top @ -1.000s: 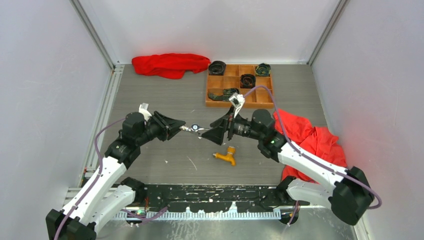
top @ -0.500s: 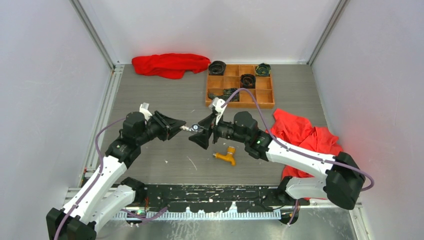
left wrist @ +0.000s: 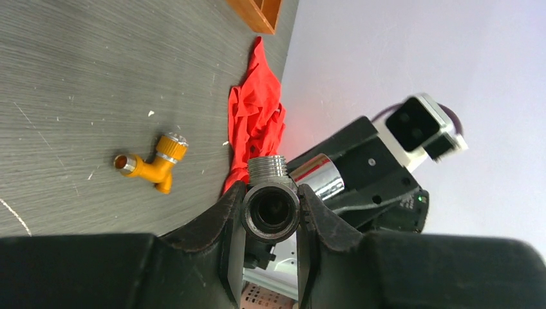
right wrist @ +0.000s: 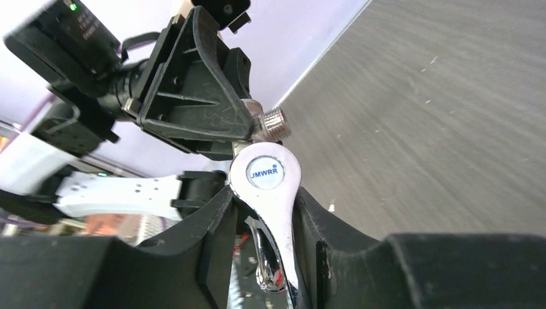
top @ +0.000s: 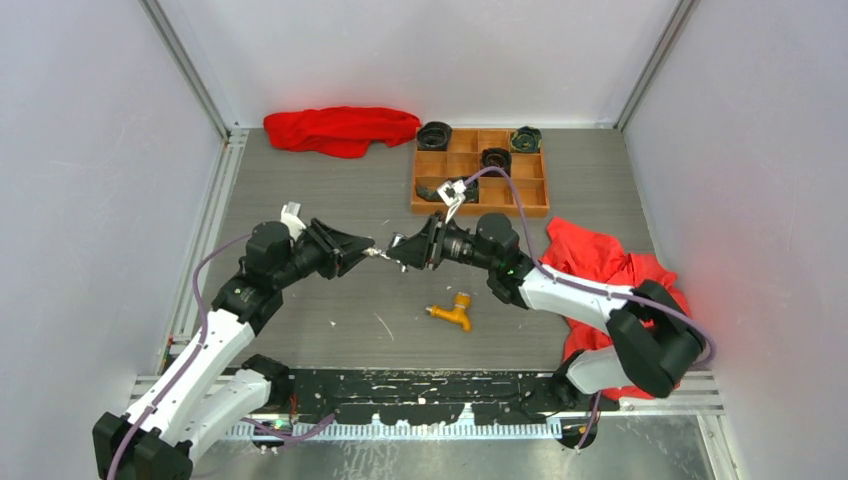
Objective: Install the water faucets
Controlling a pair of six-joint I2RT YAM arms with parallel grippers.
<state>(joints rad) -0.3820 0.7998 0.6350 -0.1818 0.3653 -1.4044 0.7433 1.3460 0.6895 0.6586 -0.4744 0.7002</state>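
The silver faucet (top: 385,253) hung above the middle of the surface (top: 320,190), gripped from both sides. The left jaws, coming from 9 o'clock, were clenched on its round hollow body, whose ridged threaded end (left wrist: 266,168) stuck out past the black fingers (left wrist: 225,219). The right jaws, coming from 3 o'clock, grasped its flat, mirror-bright lever handle (right wrist: 265,193), which carried a small round blue-and-white cap. The yellow faucet (top: 452,312) lay on its side on the grey, wood-grained surface at 5 o'clock from the silver one, well apart from it, a matte bent piece with a knurled metal collar (left wrist: 172,143).

At 1 o'clock sat a shallow orange-brown tray (top: 480,210) split into square compartments. Dark rolls (top: 496,159) lay in its back-left corner, its back-right corner and a compartment near the middle, and a loose dark strip (top: 440,190) lay in the front left. A crumpled red cloth (top: 340,128) lay at 11 o'clock, and a second red cloth (top: 610,270) lay at 3 o'clock.
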